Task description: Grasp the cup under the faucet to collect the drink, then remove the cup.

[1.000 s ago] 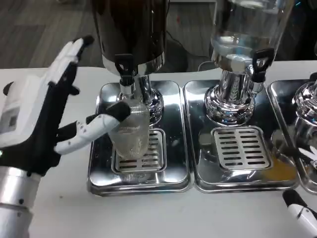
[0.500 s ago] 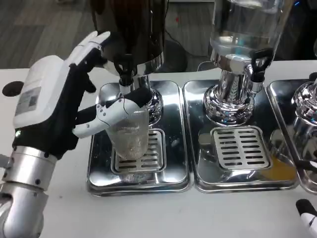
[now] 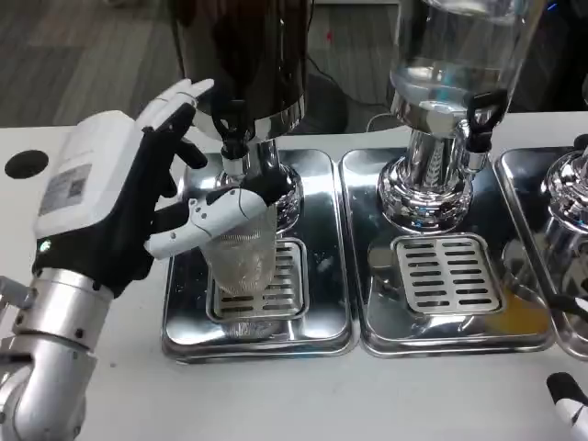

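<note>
The clear ribbed plastic cup (image 3: 241, 257) stands upright on the slotted steel grate (image 3: 287, 276) of the left polished drip tray (image 3: 188, 322), directly beneath the small black-handled faucet (image 3: 233, 138) of the dark drink dispenser (image 3: 243, 55). Your left hand (image 3: 119, 197) is alongside it: one white finger lies across the front of the cup near its rim, and the other fingers (image 3: 175, 101) spread up and back toward the dispenser body. You cannot tell from this view whether they close round the far side of the cup, so treat the grip as unconfirmed. Expect the cup to be very light while empty and thin-walled, so it will flex or buckle if you squeeze hard; the ribs should give some friction, but any wet film from the tray would make it slippery. It looks empty or nearly so; the fill level is not readable. Take hold around the upper-middle of the wall, thumb opposed to the fingers, below the rim and clear of the spout. Once filled it will be heavier and likely to slosh, so lift it level. At the lower right edge, only a tip of your right hand (image 3: 571, 397) shows above the white bench (image 3: 413, 395); its state is not readable. A second, clear-tank dispenser (image 3: 450, 83) stands over the neighbouring tray.
</note>
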You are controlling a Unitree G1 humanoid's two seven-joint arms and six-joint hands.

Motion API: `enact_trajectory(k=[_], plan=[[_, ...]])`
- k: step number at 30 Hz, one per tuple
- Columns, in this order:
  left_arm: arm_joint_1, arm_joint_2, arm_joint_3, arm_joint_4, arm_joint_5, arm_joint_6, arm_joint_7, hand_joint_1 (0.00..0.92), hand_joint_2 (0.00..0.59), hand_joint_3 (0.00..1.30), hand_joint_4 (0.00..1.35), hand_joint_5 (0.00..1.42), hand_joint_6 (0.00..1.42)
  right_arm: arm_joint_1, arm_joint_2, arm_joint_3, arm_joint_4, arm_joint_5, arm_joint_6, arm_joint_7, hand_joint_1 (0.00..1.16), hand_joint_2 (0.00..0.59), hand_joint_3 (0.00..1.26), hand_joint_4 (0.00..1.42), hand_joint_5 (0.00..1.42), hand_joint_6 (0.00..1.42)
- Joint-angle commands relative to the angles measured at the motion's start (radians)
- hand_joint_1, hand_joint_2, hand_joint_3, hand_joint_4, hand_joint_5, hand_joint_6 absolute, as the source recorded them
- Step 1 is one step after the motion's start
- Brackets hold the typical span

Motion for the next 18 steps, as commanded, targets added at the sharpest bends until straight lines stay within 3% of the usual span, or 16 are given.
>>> enact_trajectory(k=[1, 18], plan=[[-0.021, 0.003, -0.016, -0.016, 0.014, 0.019, -0.03, 0.0, 0.017, 0.23, 0.15, 0.54, 0.85, 0.002, -0.004, 0.0, 0.008, 0.006, -0.025, -0.006, 0.41, 0.365, 0.16, 0.0, 0.0, 0.0], [-0.023, 0.008, -0.035, -0.024, 0.009, 0.042, -0.068, 0.0, 0.025, 0.27, 0.19, 0.6, 0.88, 0.001, -0.004, 0.002, 0.034, 0.015, -0.054, -0.006, 0.41, 0.365, 0.14, 0.0, 0.0, 0.0]])
